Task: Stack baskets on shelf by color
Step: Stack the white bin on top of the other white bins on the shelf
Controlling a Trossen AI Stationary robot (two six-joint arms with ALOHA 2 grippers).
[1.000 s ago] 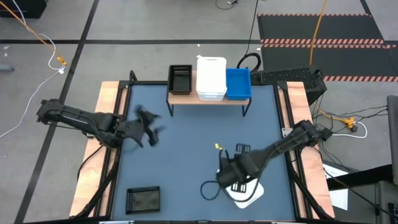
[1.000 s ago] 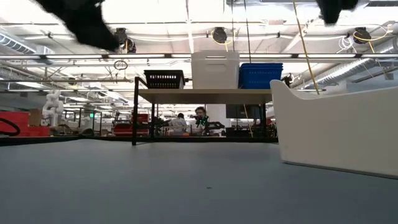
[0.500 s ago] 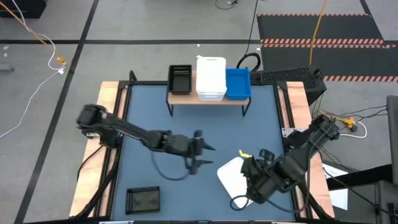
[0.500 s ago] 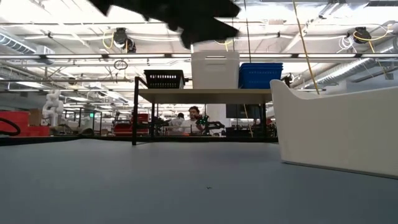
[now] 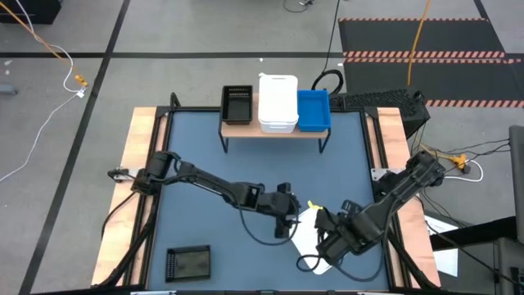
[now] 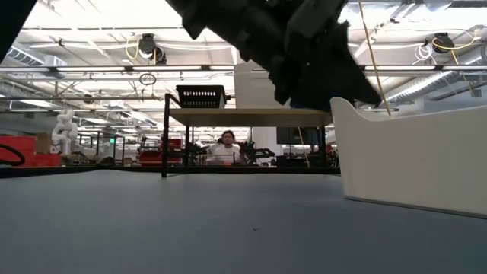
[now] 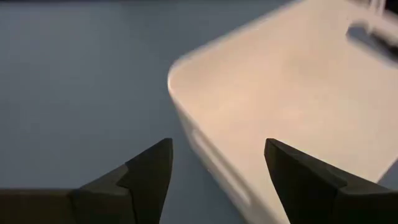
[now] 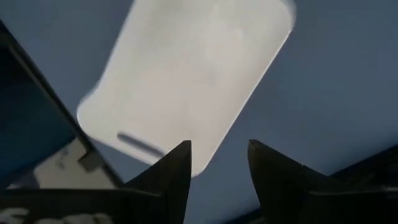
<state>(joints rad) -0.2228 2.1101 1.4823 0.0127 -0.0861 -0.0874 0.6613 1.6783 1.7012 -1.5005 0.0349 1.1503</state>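
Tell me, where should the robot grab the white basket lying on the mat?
Probably by its rim at the short end: the white basket sits open side up beside the open left hand, which could come down from above and straddle that thin wall.

The bench (image 5: pixel 188 147) carries a white basket (image 5: pixel 307 233) standing open side up and a black basket (image 5: pixel 188 263) near its front left corner. The shelf (image 5: pixel 246 129) at the back bears black (image 5: pixel 237 104), white (image 5: pixel 278 102) and blue (image 5: pixel 313 109) baskets.
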